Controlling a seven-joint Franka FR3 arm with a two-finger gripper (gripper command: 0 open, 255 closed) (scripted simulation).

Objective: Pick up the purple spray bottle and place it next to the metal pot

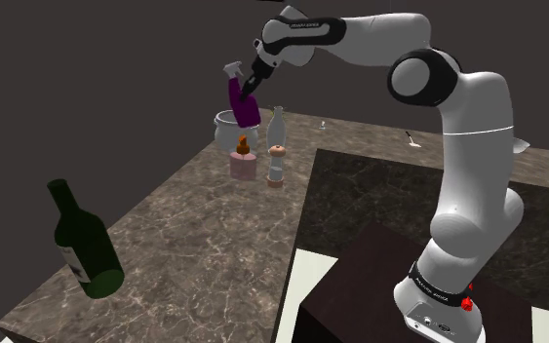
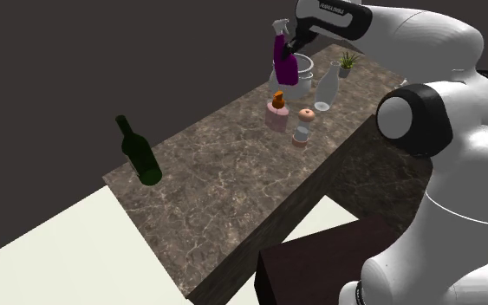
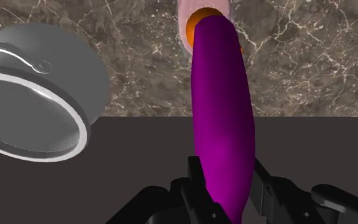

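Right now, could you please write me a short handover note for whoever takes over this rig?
Gripper: fingers shut on the purple spray bottle, clasping its body.
Bottle: held tilted in the air, clear of the counter, close to the grey pot and roughly above a pink and orange item.
Done: pick-up.
Left: lower the bottle onto bare counter beside the pot, open the fingers, withdraw.

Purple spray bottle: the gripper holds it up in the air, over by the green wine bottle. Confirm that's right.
Wrong in one respect. The gripper does hold the purple spray bottle up in the air, but over by the grey pot, not the green wine bottle, which sits at the counter's opposite end. The shoulder view shows it.
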